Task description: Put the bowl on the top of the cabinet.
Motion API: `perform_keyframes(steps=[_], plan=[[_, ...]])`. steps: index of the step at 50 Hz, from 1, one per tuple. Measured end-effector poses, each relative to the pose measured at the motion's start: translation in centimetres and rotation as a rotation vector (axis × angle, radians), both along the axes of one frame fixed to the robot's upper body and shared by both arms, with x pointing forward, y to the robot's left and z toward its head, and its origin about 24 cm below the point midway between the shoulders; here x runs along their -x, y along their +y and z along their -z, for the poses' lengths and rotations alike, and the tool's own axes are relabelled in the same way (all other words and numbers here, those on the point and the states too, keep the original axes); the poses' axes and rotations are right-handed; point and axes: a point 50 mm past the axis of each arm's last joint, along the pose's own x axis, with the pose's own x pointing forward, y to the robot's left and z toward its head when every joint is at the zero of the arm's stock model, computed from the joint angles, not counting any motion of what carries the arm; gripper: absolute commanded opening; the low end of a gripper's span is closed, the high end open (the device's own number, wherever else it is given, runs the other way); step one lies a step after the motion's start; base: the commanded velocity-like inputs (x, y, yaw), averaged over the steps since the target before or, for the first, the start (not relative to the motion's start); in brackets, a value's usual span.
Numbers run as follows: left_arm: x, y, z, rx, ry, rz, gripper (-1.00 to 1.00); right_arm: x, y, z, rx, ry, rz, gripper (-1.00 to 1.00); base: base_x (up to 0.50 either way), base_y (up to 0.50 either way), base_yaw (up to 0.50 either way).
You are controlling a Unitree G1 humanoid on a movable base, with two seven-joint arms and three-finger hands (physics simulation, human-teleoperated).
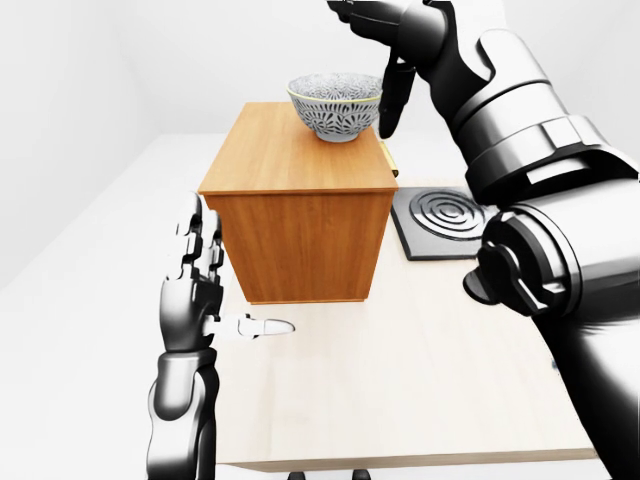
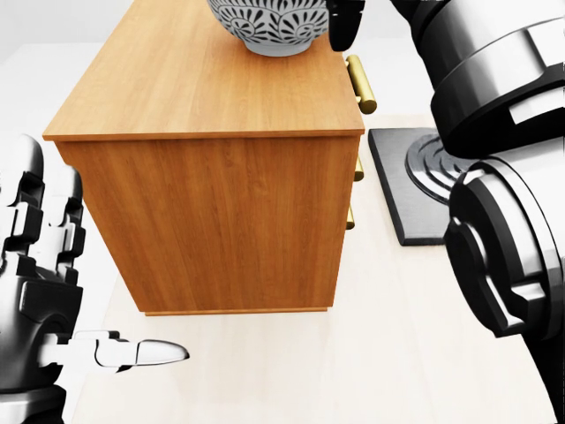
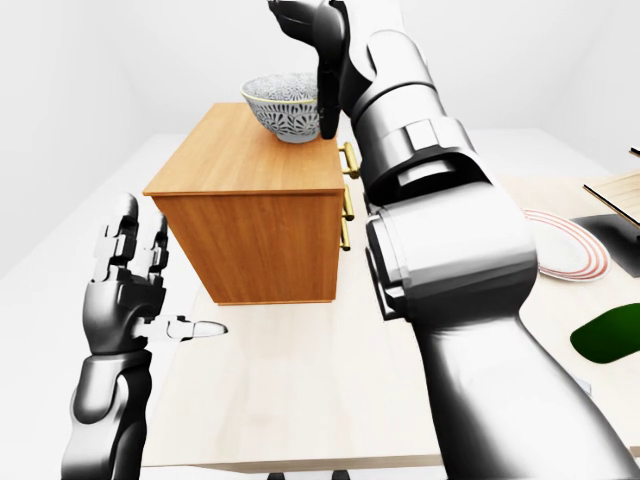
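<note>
The bowl (image 1: pixel 335 105), white with a dark leaf pattern, stands upright on top of the wooden cabinet (image 1: pixel 300 235), near the far right corner of its top. My right hand (image 1: pixel 372 60) is open just above and to the right of the bowl. One finger (image 1: pixel 390 105) points down along the bowl's right side, close to its rim, and the hand does not close round the bowl. My left hand (image 1: pixel 225 280) is open and empty at the lower left, beside the cabinet's left corner, with the thumb (image 2: pixel 141 353) pointing right.
The cabinet stands on a pale wooden table (image 1: pixel 400 380) and has brass handles (image 2: pixel 360 84) on its right face. A black hob plate with rings (image 1: pixel 445 220) lies right of it. Farther right are a red-rimmed plate (image 3: pixel 565 255) and a green object (image 3: pixel 610 335).
</note>
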Motion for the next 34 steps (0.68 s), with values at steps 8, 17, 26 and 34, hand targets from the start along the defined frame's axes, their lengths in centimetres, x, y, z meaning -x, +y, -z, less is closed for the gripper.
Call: perform_keyframes(steps=[8,17,26,34], plan=[[0.1,-0.1,0.0,-0.002,0.002,0.005,1.00,0.7,-1.9,-2.5,-0.013,-0.046,0.044,1.00,0.00,0.00,0.00],[0.3,-0.2,-0.3,-0.006,-0.012,0.011,1.00,1.8,-4.6,-5.3,-0.019,-0.107,0.116,1.00,0.00,0.00,0.00],[0.3,-0.2,-0.4,-0.009,-0.017,0.011,1.00,3.7,-7.9,-8.9,-0.021,-0.188,0.208,1.00,0.00,0.00,0.00],[0.2,-0.2,-0.2,-0.008,-0.011,0.009,1.00,5.6,-10.3,-11.3,-0.026,-0.248,0.282,1.00,0.00,0.00,0.00]])
